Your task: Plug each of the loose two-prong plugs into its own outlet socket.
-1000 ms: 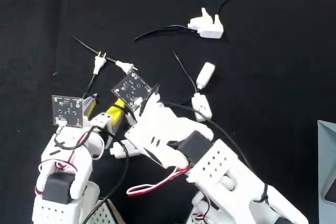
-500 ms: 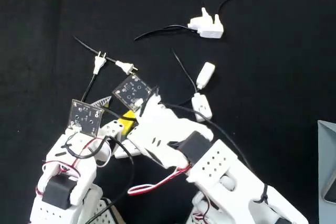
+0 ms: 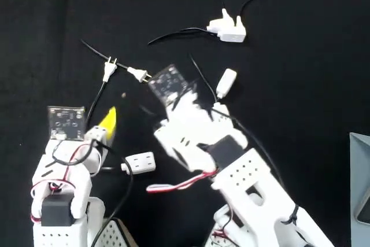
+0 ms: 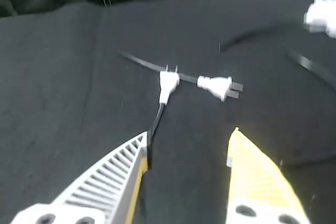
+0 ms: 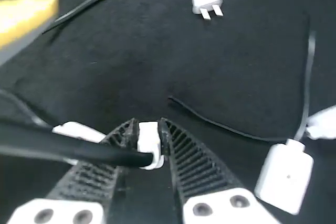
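Note:
Two loose white two-prong plugs point(image 3: 108, 71) point(image 3: 139, 74) lie close together on the black cloth, left of centre. In the left wrist view they lie ahead of my left gripper point(image 4: 186, 145), one point(image 4: 168, 82) beside the other point(image 4: 218, 85). That gripper is open and empty, its yellow finger point(image 3: 108, 121) raised. My right gripper point(image 5: 149, 140) is shut on a small white plug point(image 5: 148, 136) with a black cable. A white outlet block point(image 3: 140, 162) lies between the two arms. Another outlet socket point(image 3: 225, 82) lies beyond the right arm point(image 3: 191, 128).
A joined pair of white plug and socket point(image 3: 228, 28) rests at the back with black cables. One more white socket point(image 5: 286, 174) lies close beside my right gripper. Thin black cables cross the cloth. A grey box edge point(image 3: 361, 177) stands at the right.
The right arm has shifted to the right and a little toward the back, uncovering the white outlet block. The left arm has swung back to the left, away from the right arm.

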